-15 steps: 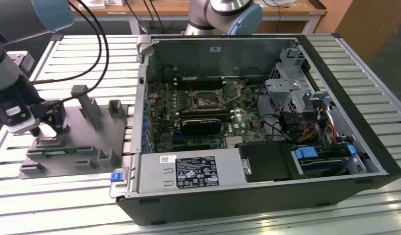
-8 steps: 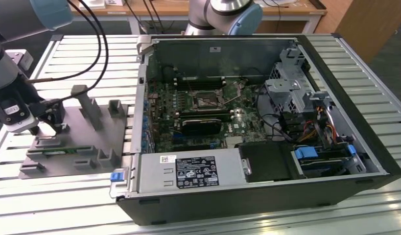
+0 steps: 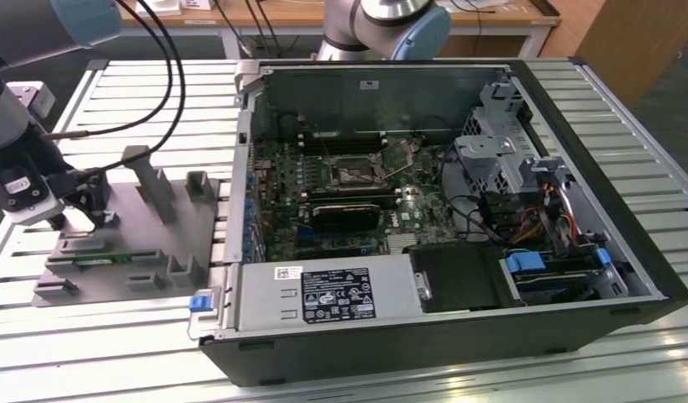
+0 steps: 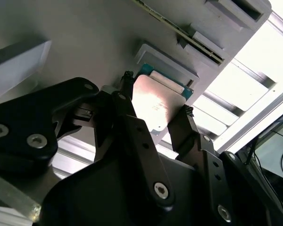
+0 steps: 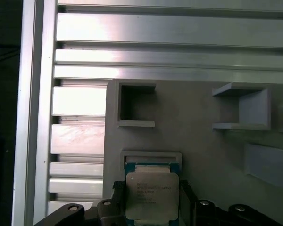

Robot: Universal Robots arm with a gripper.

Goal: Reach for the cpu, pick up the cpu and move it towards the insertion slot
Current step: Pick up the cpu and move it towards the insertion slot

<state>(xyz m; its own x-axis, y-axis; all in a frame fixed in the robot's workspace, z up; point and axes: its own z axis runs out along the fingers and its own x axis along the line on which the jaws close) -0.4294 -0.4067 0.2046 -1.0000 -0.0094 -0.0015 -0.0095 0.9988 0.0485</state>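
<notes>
Gripper (image 4: 156, 94) clenched on cpu (image 5: 152, 195) at two opposite edges. The cpu is square with no long axis, and lies flat, silver lid up, at a recess of grey fixture (image 5: 198, 155). Insertion slot (image 3: 353, 171) sits well apart from the fixture, inside computer case (image 3: 433, 353).

This is a robotics lab or test workshop. A ribbed aluminium-profile bench (image 3: 612, 109) carries an open black desktop computer case (image 3: 456, 353) with its green motherboard (image 3: 321, 168) laid bare, beside a grey plastic parts fixture (image 3: 153, 243). A grey and pale blue robot arm (image 3: 383, 25) stands behind the bench, black cables (image 3: 170, 75) hang over it, and wooden desks (image 3: 310, 13) line the back.
</notes>
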